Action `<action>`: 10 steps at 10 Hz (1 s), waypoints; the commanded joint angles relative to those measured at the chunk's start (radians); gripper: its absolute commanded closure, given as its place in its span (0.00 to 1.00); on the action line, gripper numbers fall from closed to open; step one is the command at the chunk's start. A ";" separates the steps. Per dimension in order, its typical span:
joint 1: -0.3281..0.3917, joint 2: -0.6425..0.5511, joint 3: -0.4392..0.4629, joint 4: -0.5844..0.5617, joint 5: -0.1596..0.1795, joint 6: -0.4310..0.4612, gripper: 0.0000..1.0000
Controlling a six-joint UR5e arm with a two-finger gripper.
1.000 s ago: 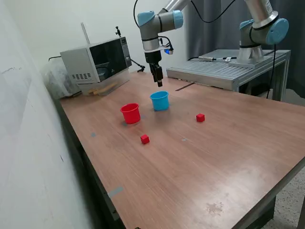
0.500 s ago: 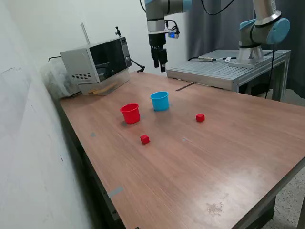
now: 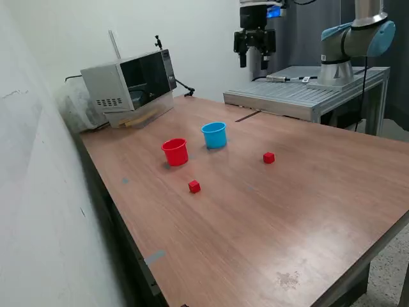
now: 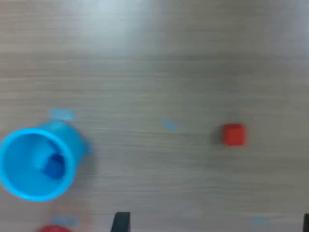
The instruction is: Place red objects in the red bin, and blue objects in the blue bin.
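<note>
Exterior view, pincer [image 3: 254, 62] high above table, red cubes [image 3: 268, 157] well below

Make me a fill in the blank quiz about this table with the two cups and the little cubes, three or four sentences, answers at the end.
1. The number of red cubes lying loose on the table is ____.
2. The wrist view shows a dark blue cube inside the ____ cup.
3. In the exterior view, the red cup stands to the blue cup's ____.
4. The claw hangs high above the table, holding ____.

Missing words: two; blue; left; nothing
</note>
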 commanded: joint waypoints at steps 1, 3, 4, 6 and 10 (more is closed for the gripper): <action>0.102 0.011 0.011 -0.018 0.040 0.009 0.00; 0.106 0.158 0.011 -0.142 0.068 0.052 0.00; 0.103 0.221 0.010 -0.182 0.067 0.052 0.00; 0.090 0.309 0.004 -0.251 0.064 0.052 0.00; 0.049 0.418 0.011 -0.309 0.064 0.052 0.00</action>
